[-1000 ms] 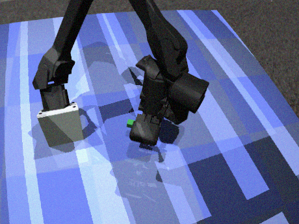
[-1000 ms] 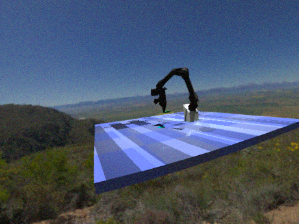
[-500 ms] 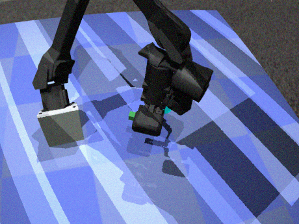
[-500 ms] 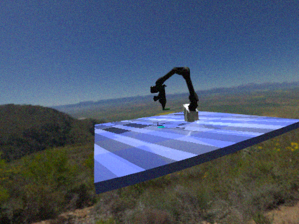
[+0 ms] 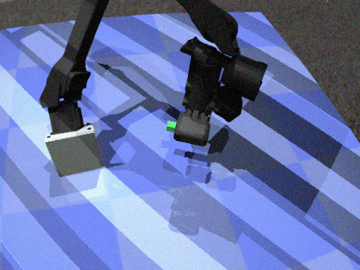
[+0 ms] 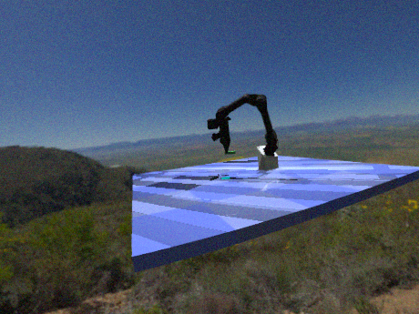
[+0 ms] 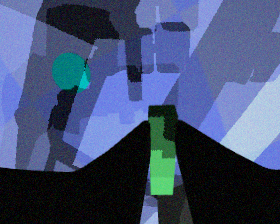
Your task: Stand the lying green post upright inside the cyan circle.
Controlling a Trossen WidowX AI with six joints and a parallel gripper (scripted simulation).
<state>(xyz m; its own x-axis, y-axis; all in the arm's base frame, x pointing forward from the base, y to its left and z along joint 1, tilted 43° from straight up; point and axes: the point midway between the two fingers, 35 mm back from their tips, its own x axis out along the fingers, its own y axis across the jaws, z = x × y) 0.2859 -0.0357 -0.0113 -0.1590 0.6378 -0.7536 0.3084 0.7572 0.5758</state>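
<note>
The green post (image 5: 171, 126) (image 6: 231, 152) (image 7: 162, 172) is held up above the table, lying about level, with one end sticking out beside the fingers toward the arm's base. My gripper (image 5: 192, 134) (image 6: 227, 152) (image 7: 161, 126) is shut on it. In the wrist view the post runs lengthwise between the two dark fingers. The cyan circle (image 6: 225, 177) (image 7: 69, 73) lies flat on the table, partly shadowed, to the upper left of the post in the wrist view. In the top view the circle cannot be seen.
The arm's grey base block (image 5: 74, 154) (image 6: 268, 162) stands on the blue patterned table (image 5: 149, 240) (image 6: 182, 216). Dark shadows of the arm fall across the table near the circle. The table's edge shows at the right in the top view.
</note>
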